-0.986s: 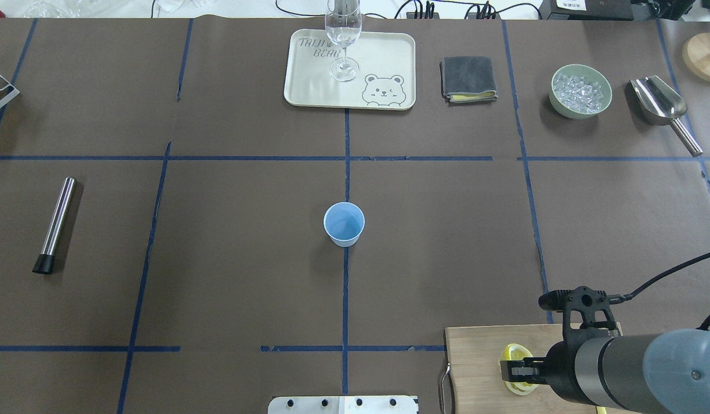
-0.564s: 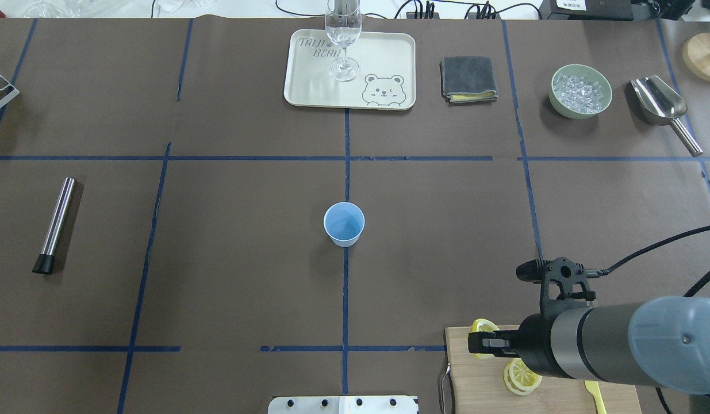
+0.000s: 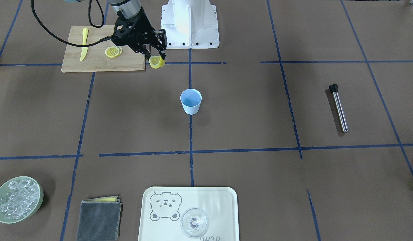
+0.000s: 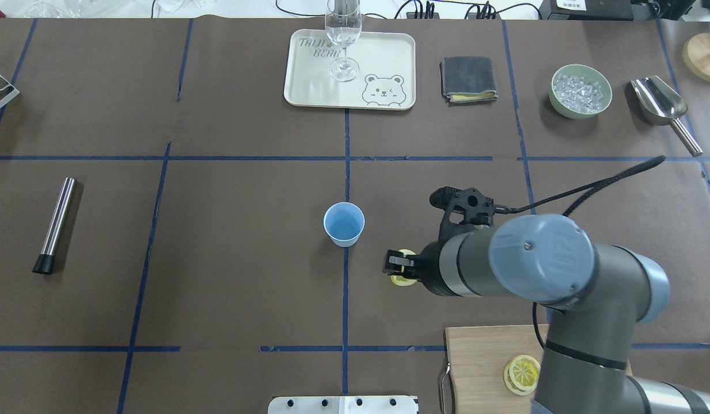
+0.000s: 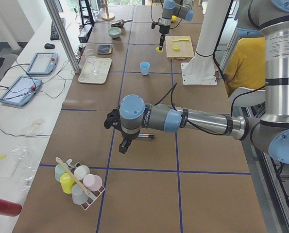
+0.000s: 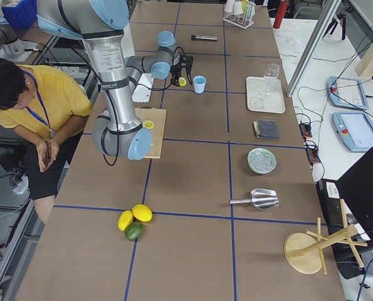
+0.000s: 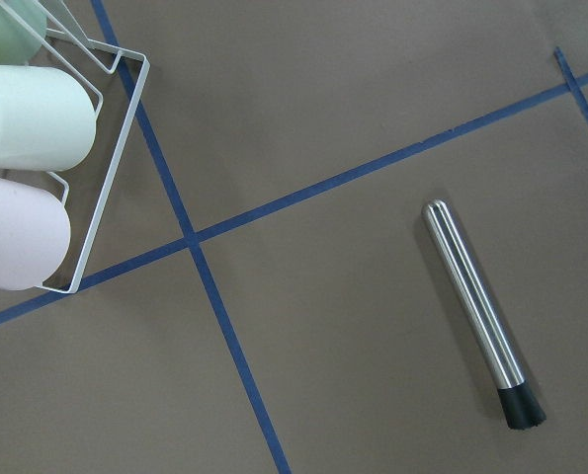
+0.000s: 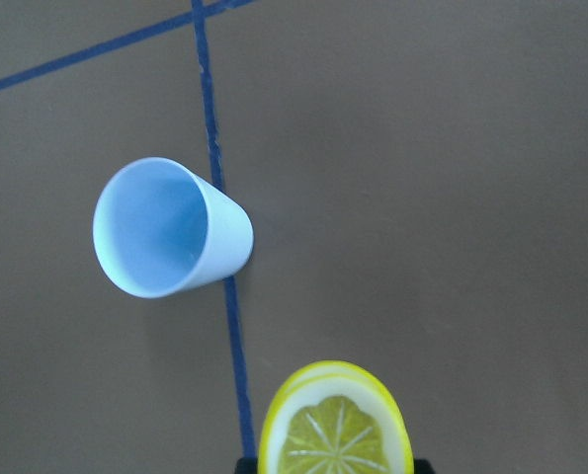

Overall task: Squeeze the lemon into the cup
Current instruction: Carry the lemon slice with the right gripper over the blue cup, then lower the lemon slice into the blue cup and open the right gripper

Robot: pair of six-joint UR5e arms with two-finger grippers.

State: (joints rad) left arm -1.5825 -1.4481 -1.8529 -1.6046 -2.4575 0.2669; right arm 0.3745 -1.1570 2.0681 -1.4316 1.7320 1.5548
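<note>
Lemon (image 8: 335, 425): one slice is hanging clear of the table, pinched on edge in the right gripper with its cut face turned to the wrist camera. In the overhead view it is sitting at about 4 o'clock from the cup, near it but not over its mouth.
Right gripper (image 3: 156, 59): the fingers are pressing narrowly on the slice's rind from both sides and pointing down at the table.
Cup (image 4: 344, 224): it is standing upright on the blue tape line at mid-table. In the right wrist view it is lying at about 10 o'clock from the slice, apart from it.
Cutting board (image 4: 481, 356): it is lying at about 5 o'clock from the cup in the overhead view, carrying spare slices (image 4: 522, 374) and a yellow knife (image 3: 83, 43).
Left gripper (image 5: 124, 147): it is hovering over the table's left end near the steel rod. Whether its fingers are apart or together cannot be told.
Steel rod (image 4: 56, 224): it is lying flat at 9 o'clock from the cup, well apart.
Tray (image 4: 309, 86): it is resting at 12 o'clock from the cup, with a stemmed glass (image 4: 344, 34) standing on it.
Far right side: a folded cloth (image 4: 468, 77), a bowl of ice (image 4: 557, 102) and a metal scoop (image 4: 659, 103) are lying between 1 and 2 o'clock from the cup.
</note>
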